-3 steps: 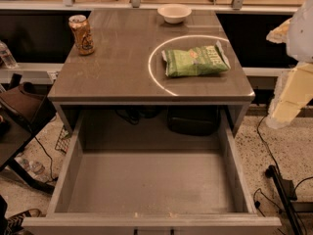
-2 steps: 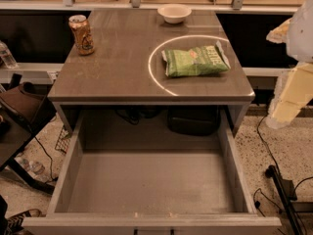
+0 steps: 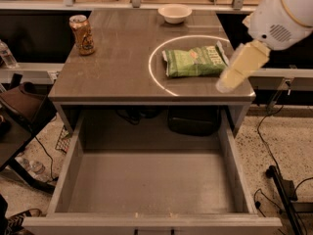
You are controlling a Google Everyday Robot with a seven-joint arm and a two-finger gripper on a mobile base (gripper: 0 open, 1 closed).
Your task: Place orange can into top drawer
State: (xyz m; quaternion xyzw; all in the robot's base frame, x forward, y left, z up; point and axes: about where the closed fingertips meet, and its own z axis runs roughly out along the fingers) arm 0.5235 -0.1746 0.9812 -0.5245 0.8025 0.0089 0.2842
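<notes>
We have one view only, set high in front of the table [image 3: 117, 70] and tilted steeply down, facing toward the table's far edge. It sits close: the table fills the upper half of the view, and the open drawer [image 3: 146, 180], pulled out from under the table toward us, fills the lower half. The can [image 3: 82, 34] stands at the middle of the table's left edge. The gripper [image 3: 234, 75] hangs over the table's near right corner.

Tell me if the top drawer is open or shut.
Open: the top drawer is pulled out in front of the table, its bottom showing. The orange can stands on the table; the tool hovers over its right edge.
</notes>
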